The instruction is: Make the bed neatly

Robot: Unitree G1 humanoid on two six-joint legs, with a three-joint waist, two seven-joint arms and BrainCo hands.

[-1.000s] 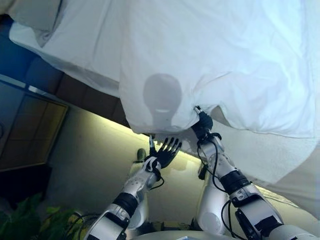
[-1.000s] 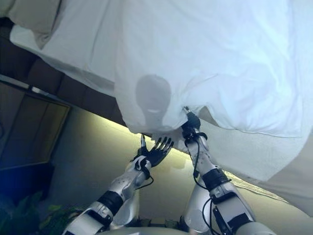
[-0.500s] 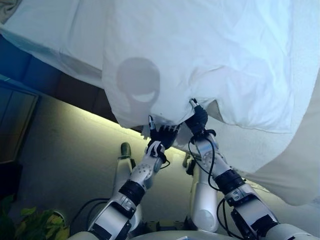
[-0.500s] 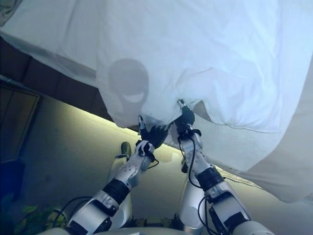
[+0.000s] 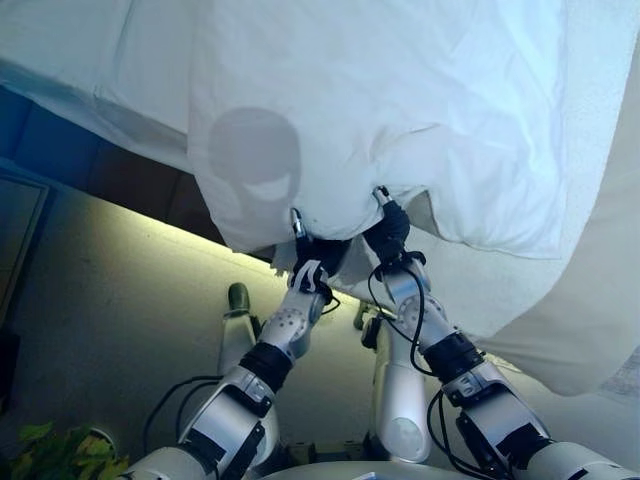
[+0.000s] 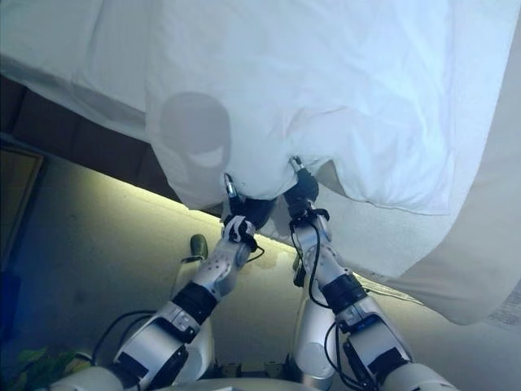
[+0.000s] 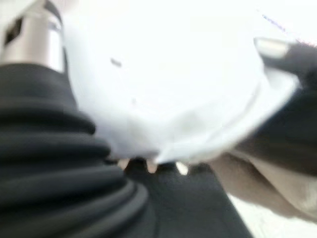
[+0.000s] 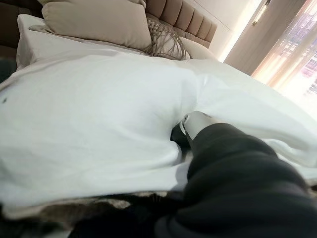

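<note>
A white duvet [image 5: 400,100] covers the bed and hangs over its near edge. My right hand [image 5: 388,232] is shut on that edge, and the cloth puckers toward it. In the right wrist view the duvet [image 8: 99,114] folds in around the hand [image 8: 198,126]. My left hand [image 5: 312,252] sits right beside the right one, pressed up against the same edge with cloth draped over it. The left wrist view shows only white cloth [image 7: 173,89] very close over the dark cover.
A beige sheet [image 5: 590,300] hangs lower at the right. The dark bed base [image 5: 130,180] runs along the left above a lit strip of floor [image 5: 120,290]. Beige pillows [image 8: 94,22] and a padded headboard [image 8: 188,17] lie at the bed's far end. A plant [image 5: 60,455] stands at the lower left.
My left hand rose from below the duvet, where it was open, up to the edge beside the right hand. The right hand kept its hold. The camera shifted.
</note>
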